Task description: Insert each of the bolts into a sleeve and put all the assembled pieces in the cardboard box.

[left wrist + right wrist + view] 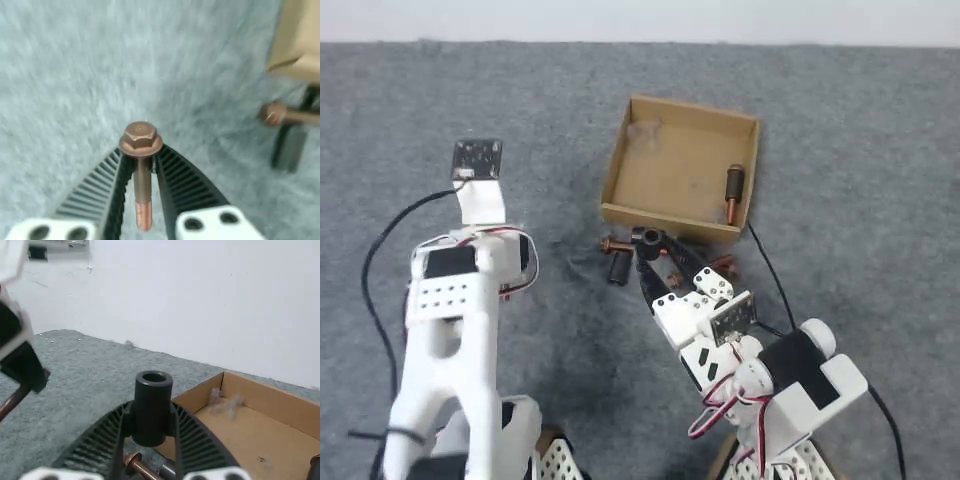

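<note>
Grey carpeted tabletop (840, 120) lies under both arms. Your left jaws pinch a bolt (142, 190) by its shank; your right jaws clasp a sleeve (152, 400), bore up, cardboard box (665, 222) just beyond them. Insertion comes next: align shank with bore.

A copper bolt (140, 165) is clamped by its shank; a black sleeve (152, 407) is held upright; one assembled piece (733, 193) is laid in the cardboard box (665, 222).
</note>
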`<action>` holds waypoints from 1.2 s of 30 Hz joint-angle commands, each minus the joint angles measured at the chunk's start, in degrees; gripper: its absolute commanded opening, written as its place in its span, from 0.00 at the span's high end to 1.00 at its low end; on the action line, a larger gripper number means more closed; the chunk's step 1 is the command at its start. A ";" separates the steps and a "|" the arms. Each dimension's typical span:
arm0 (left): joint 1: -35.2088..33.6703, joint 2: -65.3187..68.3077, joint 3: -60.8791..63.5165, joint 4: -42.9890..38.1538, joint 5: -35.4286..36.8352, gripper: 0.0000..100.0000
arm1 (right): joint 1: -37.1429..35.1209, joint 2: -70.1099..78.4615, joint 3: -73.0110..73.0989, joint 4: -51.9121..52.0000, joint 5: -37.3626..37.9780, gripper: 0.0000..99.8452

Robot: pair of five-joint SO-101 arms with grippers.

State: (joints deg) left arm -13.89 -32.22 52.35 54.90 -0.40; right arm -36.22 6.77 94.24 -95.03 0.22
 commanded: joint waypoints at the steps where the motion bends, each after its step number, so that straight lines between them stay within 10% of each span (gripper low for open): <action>1: 3.08 -13.10 -3.91 0.00 -0.53 0.99 | -1.19 -0.66 1.41 0.40 1.05 0.99; 17: 5.27 -41.76 6.90 -23.65 -0.26 0.99 | -4.00 -0.66 1.41 0.40 0.97 0.99; 28: 5.89 -42.02 7.16 -32.18 19.25 0.99 | -5.49 -0.66 1.41 0.40 0.79 0.99; 36: 20.04 -42.02 11.38 -31.21 19.08 0.99 | -7.87 -0.66 1.41 0.40 0.97 0.99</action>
State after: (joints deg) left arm -0.53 -72.40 63.34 25.19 18.24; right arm -43.60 6.77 94.24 -94.68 0.22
